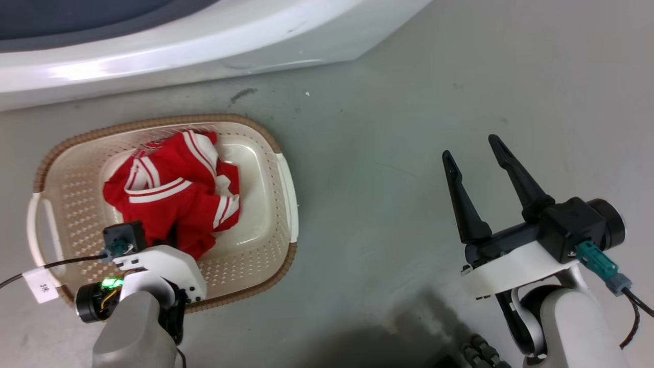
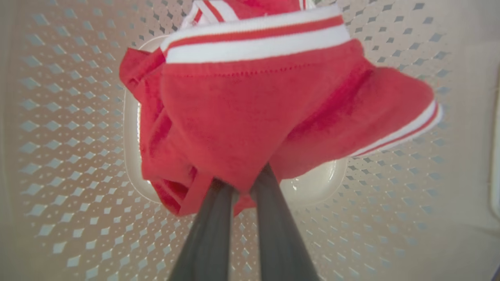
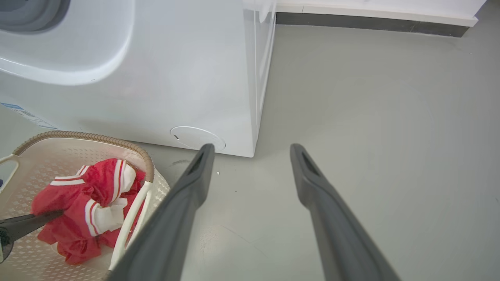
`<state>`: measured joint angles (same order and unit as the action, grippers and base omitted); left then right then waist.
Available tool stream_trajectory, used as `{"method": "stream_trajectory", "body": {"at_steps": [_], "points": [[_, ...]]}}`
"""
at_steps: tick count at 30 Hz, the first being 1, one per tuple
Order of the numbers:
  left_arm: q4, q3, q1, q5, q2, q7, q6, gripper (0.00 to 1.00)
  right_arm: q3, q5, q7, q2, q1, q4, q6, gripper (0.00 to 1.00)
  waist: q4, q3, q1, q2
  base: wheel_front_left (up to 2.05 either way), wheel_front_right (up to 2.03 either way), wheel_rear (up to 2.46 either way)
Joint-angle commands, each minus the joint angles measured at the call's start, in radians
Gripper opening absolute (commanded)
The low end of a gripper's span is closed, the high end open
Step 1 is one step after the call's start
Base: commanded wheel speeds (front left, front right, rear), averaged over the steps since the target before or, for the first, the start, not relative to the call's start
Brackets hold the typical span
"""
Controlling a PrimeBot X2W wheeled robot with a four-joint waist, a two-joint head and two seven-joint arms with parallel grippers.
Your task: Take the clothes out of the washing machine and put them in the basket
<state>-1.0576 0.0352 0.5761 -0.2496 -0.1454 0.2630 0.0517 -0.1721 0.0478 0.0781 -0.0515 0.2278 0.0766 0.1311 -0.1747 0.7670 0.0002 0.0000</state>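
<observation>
Pinching the clothes (image 1: 173, 199) inside the basket (image 1: 286, 189) — left gripper (image 2: 244, 180), right gripper (image 1: 470, 145), jaws wide

Basket (image 1: 71, 168) w/ clothes (image 1: 173, 197) inside, on floor (image 1: 388, 153), just before washing machine (image 1: 153, 46), well L of right gripper (image 1: 470, 145).

- clothes (image 1: 173, 199): 1 bright red garment with white-striped trim, crumpled in a heap inside the basket (image 1: 153, 121), its near edge pinched between the left gripper's (image 2: 242, 185) 2 fingers.
- basket: cream, perforated, brown-rimmed, upright just in front of the washing machine (image 1: 204, 46).
- washing machine: white, with a grey-rimmed porthole.
</observation>
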Motion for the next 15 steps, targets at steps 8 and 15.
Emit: {"method": "stream_trajectory", "body": {"at_steps": [8, 15], "points": [[-0.075, 0.022, 0.041, -0.015, -0.01, 0.002, 0.006, 1.0, 0.0, 0.01, 0.02, 0.002, 0.023, -0.039, -0.001, 1.0, -0.019, -0.011, -0.0002, 0.0, 0.0, 0.0, 0.0], [-0.047, 0.028, -0.028, -0.014, 0.021, 0.002, 0.019, 1.0, 0.016, 0.001, 0.029, 0.002, -0.005, -0.072, -0.001, 1.0, 0.02, -0.152, -0.0002, 0.0, 0.0, 0.0, 0.0]]}}
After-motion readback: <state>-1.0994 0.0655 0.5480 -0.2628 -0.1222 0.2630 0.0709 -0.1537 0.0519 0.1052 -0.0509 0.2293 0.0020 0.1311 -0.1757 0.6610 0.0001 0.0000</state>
